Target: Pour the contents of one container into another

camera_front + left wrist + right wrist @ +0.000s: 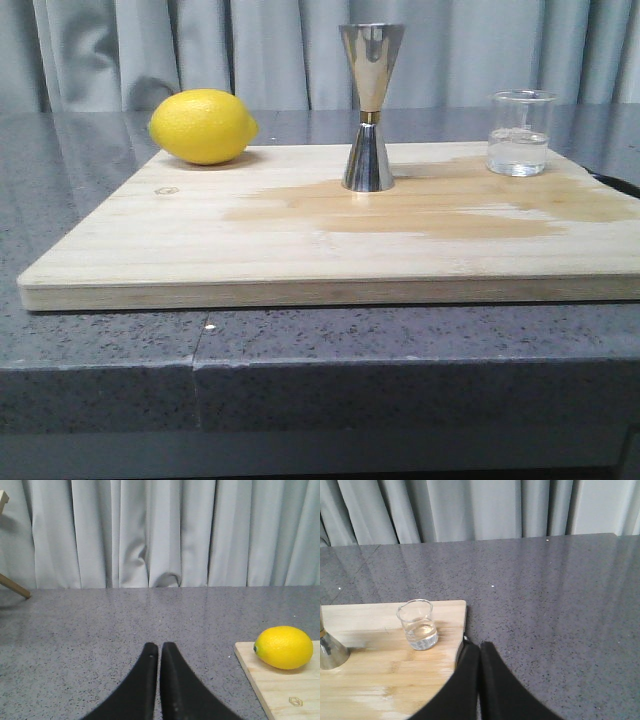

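Note:
The clear glass beaker [519, 133] stands upright at the board's far right, with a little clear liquid in it; the right wrist view shows the beaker [418, 624] too. The steel hourglass jigger [369, 108] with a gold waist band stands upright mid-board; only the jigger's base [330, 651] shows in the right wrist view. My right gripper [480, 647] is shut and empty, at the board's right edge, short of the beaker. My left gripper [159, 648] is shut and empty over the grey counter, left of the board. Neither gripper shows in the front view.
A yellow lemon [203, 126] lies at the far left corner of the wooden board [200, 250]; the lemon [284, 647] also shows in the left wrist view. A dark wet patch [440, 205] spreads across the board. Grey curtains hang behind the speckled counter [100, 350].

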